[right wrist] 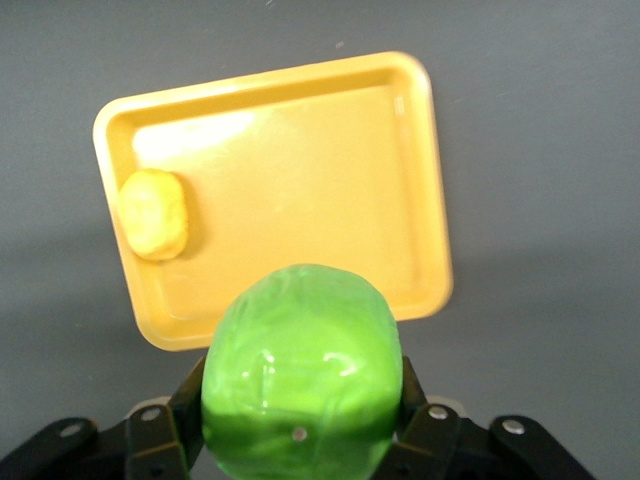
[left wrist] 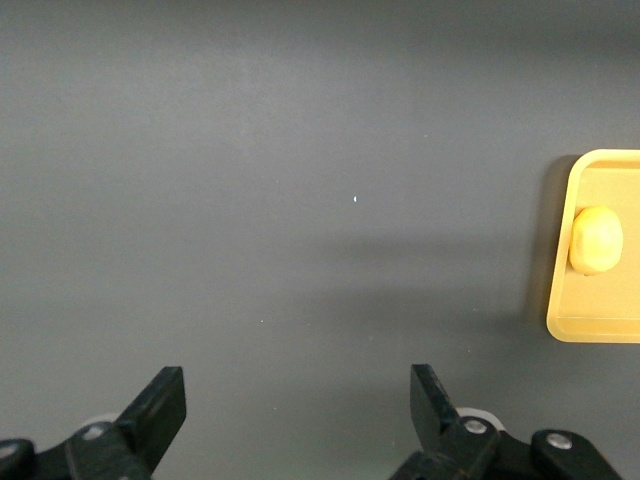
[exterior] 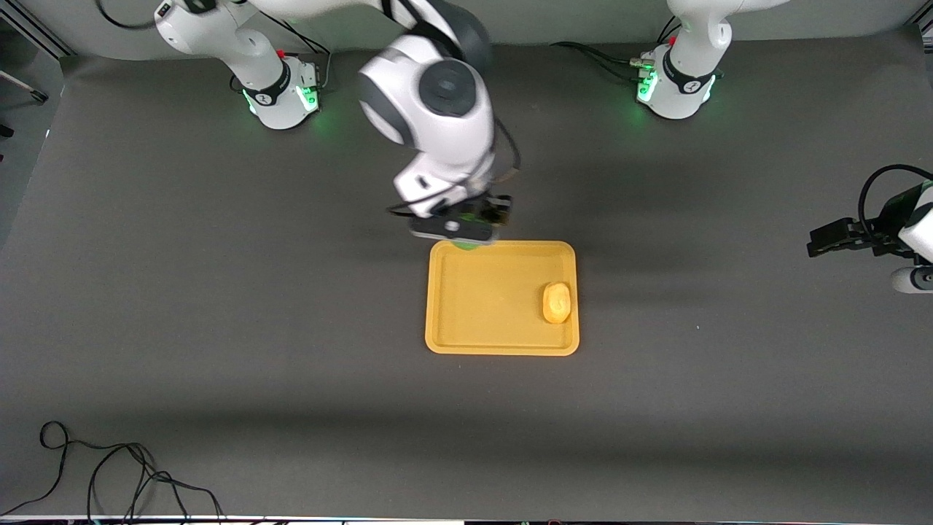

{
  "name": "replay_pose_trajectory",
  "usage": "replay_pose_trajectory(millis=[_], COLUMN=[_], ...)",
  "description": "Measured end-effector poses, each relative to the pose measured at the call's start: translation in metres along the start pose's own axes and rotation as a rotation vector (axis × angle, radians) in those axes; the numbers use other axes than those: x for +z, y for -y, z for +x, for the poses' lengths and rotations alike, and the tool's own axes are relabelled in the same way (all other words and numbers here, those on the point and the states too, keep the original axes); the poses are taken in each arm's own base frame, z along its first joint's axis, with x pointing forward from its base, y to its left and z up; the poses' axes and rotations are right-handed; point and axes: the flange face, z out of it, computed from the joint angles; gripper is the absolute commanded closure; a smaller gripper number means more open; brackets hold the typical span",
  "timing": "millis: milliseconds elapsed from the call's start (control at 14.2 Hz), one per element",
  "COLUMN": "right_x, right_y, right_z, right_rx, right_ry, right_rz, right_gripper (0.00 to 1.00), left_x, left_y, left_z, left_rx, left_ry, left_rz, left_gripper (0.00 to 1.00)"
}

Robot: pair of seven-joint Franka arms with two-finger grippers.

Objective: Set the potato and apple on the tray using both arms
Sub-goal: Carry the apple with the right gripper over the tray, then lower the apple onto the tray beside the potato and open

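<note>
The yellow-orange tray [exterior: 481, 321] lies mid-table. The potato [exterior: 557, 302] rests in it, by the rim toward the left arm's end; it also shows in the right wrist view [right wrist: 153, 213] and the left wrist view [left wrist: 596, 238]. My right gripper [exterior: 466, 237] is shut on the green apple [right wrist: 300, 370] and holds it in the air over the tray's rim nearest the robot bases; in the front view only a green sliver [exterior: 466, 246] shows under the hand. My left gripper [left wrist: 298, 400] is open and empty over bare table at the left arm's end, also seen in the front view [exterior: 827, 240].
The grey table mat surrounds the tray [right wrist: 270, 180]. Black cables [exterior: 109, 474] lie at the table edge nearest the camera, toward the right arm's end. The arm bases [exterior: 280, 91] [exterior: 674, 84] stand along the edge farthest from the camera.
</note>
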Motion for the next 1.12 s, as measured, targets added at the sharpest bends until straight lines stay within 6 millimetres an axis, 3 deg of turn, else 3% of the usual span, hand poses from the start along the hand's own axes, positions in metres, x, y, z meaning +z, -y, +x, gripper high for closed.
replay_pose_trajectory(millis=[211, 351, 491, 1053, 1123], right_x=[0.079, 0.130, 0.165, 0.209, 0.216], right_y=[0.032, 0.037, 0.036, 0.023, 0.023], right_z=[0.000, 0.006, 0.012, 0.040, 0.040], right_rx=[0.013, 0.017, 0.022, 0.054, 0.052], right_ry=[-0.021, -0.027, -0.033, -0.058, -0.059], right_rz=[0.024, 0.022, 0.013, 0.024, 0.020], right_gripper=[0.39, 0.39, 0.39, 0.38, 0.26], left_x=[-0.003, -0.004, -0.005, -0.007, -0.007], left_y=[0.000, 0.000, -0.001, -0.003, -0.003], left_z=[0.001, 0.001, 0.001, 0.001, 0.001], left_rx=[0.000, 0.001, 0.002, 0.006, 0.006], left_ry=[-0.007, -0.008, -0.012, -0.016, -0.016], left_rz=[0.000, 0.000, 0.000, 0.000, 0.000], left_gripper=[0.00, 0.00, 0.00, 0.00, 0.00])
